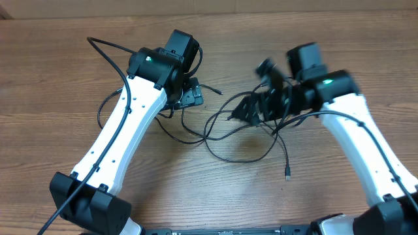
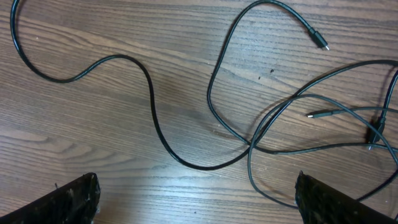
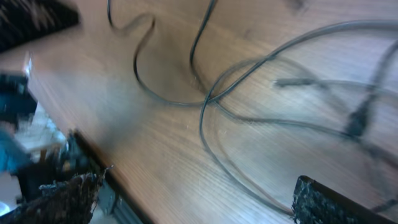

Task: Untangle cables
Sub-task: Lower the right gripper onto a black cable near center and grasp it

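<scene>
Several thin black cables (image 1: pixel 230 134) lie loose and crossing on the wooden table between the two arms. One plug end (image 1: pixel 287 175) points toward the front, another end (image 1: pixel 217 92) lies near the left gripper. My left gripper (image 1: pixel 189 96) is open and empty above the cables' left side. In the left wrist view the cables (image 2: pixel 155 118) and three plugs (image 2: pixel 323 45) lie ahead of the wide-open fingers (image 2: pixel 196 199). My right gripper (image 1: pixel 248 111) hovers over the tangle's right part. The blurred right wrist view shows open fingers (image 3: pixel 199 199) with cables (image 3: pixel 205 106) below.
The thicker black arm cable (image 1: pixel 108 52) loops over the table at the back left. The table's edge and dark equipment (image 3: pixel 37 155) show at the left of the right wrist view. Bare wood lies at the front middle (image 1: pixel 215 196).
</scene>
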`<state>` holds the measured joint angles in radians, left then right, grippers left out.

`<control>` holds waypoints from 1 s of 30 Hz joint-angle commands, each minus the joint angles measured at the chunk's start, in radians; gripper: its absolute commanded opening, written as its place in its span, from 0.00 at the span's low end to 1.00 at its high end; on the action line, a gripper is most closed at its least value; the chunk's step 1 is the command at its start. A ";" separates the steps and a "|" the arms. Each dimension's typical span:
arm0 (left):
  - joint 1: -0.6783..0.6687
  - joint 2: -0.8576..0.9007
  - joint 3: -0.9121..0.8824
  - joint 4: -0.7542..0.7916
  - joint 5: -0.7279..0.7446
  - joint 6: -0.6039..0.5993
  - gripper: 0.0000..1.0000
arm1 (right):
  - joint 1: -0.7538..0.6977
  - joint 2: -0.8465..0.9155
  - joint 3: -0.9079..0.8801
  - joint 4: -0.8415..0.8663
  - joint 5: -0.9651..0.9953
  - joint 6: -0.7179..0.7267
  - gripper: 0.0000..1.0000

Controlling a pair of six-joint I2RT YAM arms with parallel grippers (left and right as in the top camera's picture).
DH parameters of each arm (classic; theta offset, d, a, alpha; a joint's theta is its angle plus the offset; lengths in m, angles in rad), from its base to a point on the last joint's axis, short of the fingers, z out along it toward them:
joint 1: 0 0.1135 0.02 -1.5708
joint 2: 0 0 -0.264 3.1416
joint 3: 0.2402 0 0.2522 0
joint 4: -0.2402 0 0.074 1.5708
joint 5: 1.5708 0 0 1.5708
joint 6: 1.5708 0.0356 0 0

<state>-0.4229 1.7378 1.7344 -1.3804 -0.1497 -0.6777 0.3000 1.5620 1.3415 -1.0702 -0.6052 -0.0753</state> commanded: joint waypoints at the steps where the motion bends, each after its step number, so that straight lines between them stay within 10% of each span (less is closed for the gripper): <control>1: 0.004 0.007 0.002 0.002 0.005 0.012 1.00 | 0.084 0.003 -0.108 0.047 -0.017 -0.005 1.00; 11: 0.004 0.007 0.002 0.002 0.005 0.012 1.00 | 0.299 0.005 -0.393 0.389 0.128 0.185 1.00; 30: 0.004 0.007 0.002 0.002 0.005 0.012 1.00 | 0.380 0.175 -0.411 0.486 0.290 0.172 0.89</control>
<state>-0.4229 1.7378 1.7344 -1.3796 -0.1497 -0.6777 0.6750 1.7294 0.9413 -0.5880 -0.3244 0.0963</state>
